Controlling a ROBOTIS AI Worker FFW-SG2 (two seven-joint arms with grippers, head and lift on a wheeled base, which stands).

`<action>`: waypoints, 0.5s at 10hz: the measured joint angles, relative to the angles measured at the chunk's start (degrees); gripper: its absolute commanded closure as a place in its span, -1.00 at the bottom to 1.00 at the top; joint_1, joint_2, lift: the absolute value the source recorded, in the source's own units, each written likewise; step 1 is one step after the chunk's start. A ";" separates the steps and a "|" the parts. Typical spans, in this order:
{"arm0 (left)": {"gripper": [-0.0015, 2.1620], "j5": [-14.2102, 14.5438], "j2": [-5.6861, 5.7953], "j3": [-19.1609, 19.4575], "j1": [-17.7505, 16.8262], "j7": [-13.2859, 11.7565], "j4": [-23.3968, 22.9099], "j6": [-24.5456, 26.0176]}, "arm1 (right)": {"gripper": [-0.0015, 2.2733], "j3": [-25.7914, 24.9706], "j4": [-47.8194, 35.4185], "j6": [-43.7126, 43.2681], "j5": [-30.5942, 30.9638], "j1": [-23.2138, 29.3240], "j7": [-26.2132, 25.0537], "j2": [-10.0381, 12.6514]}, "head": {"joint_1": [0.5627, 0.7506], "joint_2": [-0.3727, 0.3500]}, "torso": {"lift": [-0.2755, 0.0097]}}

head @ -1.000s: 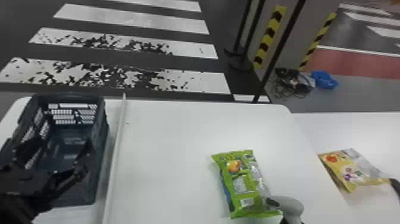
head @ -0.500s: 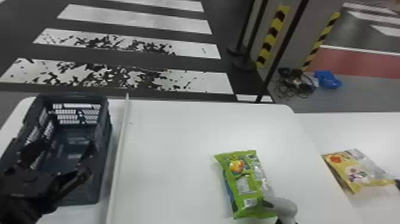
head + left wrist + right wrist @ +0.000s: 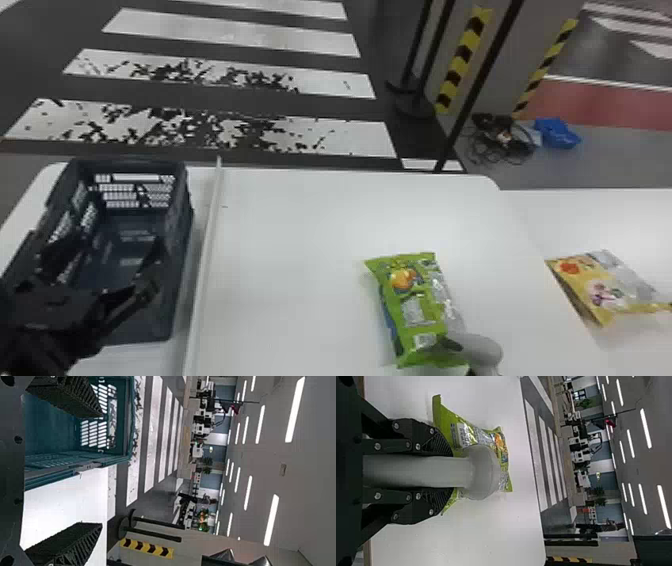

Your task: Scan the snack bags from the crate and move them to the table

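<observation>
Snack bags [image 3: 417, 300] first: scan step in hand on the green one, by the look of it. Left to right: crate [image 3: 180, 220] with left gripper [image 3: 100, 470] by it, jaws apart, nothing between; green bag flat on table [image 3: 280, 260], scanner [image 3: 482, 350] head over its near end, right gripper [image 3: 451, 472] clamped on the handle; yellow bag [image 3: 600, 290] farther right. Next: aim scanner at the code, get a read, then shift the bag aside.

The head view faces forward and down; the wrist views face forward, from close behind the left gripper [image 3: 104, 254] and handheld scanner [image 3: 481, 351]. Head and left wrist share the plastic crate [image 3: 184, 215] ahead.
</observation>
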 measured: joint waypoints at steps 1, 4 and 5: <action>-0.99 -0.01 0.00 0.00 0.04 0.02 0.00 0.00 | 0.88 0.00 0.03 -0.03 0.00 -0.02 0.01 -0.05 | 0.41 -0.52 | 0.27; -0.99 -0.03 -0.04 0.00 0.12 -0.09 -0.02 0.00 | 0.88 -0.26 -0.35 -0.30 -0.35 0.00 0.02 -0.11 | 0.41 -0.52 | 0.27; -0.99 -0.14 -0.13 0.00 0.28 -0.11 -0.12 0.00 | 0.88 -0.96 -1.18 -0.13 -0.85 -0.02 0.00 -0.36 | 0.41 -0.55 | 0.27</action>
